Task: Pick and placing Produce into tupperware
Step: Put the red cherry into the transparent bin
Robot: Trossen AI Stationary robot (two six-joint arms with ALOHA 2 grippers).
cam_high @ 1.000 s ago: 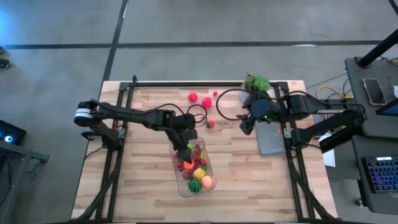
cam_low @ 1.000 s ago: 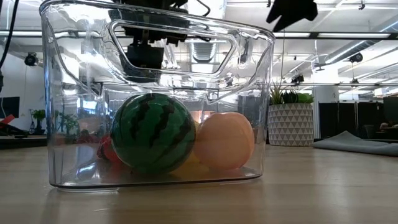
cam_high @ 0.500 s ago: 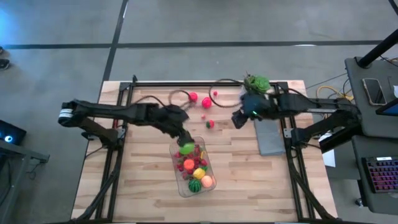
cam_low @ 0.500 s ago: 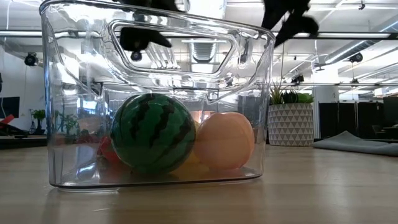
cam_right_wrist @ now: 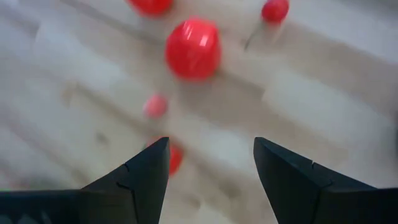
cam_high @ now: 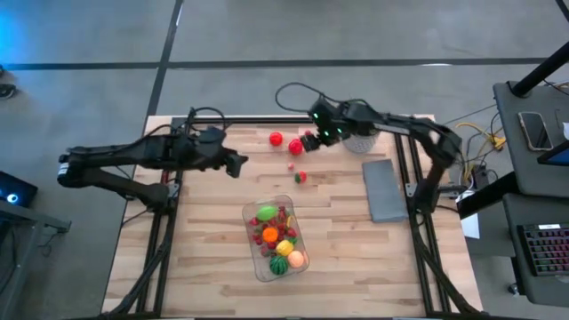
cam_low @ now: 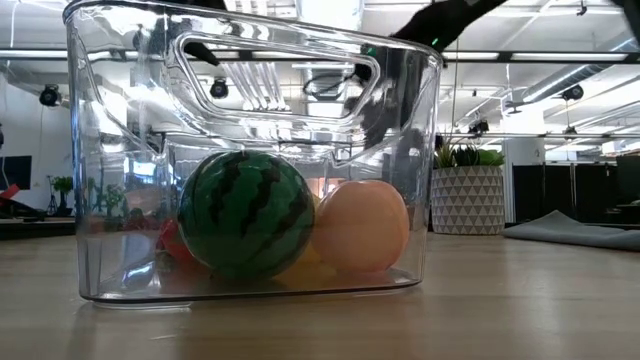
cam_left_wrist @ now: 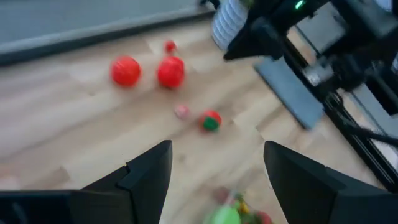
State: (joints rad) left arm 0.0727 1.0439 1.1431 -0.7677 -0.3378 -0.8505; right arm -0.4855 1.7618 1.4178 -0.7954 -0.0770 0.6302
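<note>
Both pairs of jaws stand apart with nothing between them: the left gripper (cam_high: 238,166) hovers over bare wood to the left of the loose fruit, and the right gripper (cam_high: 311,140) hangs over the loose pieces near the table's far edge.

Going left to right in the high view, the tupperware (cam_high: 264,270) comes first, a clear rounded-corner box sitting toward the near middle of the table (cam_high: 204,258). It holds a heap of Produce (cam_high: 278,238): a bright green piece at the far end, small red ones in the middle, yellow and orange further down, then a striped watermelon ball (cam_low: 246,212) and a pale orange ball (cam_low: 360,226) at the near end (these two fill the low view, pressed side by side against the clear wall). How many small red pieces lie in the heap cannot be counted.

Loose on the wood farther back, the left wrist view shows five pieces: two red balls (cam_left_wrist: 125,70) near each other, one tiny red piece beyond them, one small pink piece (cam_left_wrist: 181,111) and one red-and-green piece (cam_left_wrist: 211,121) just beside it. From above, the right gripper partly covers this group.

Further right are one potted plant (cam_high: 360,139), mostly hidden under the right arm, and one spread-out grey cloth (cam_high: 384,189).
</note>
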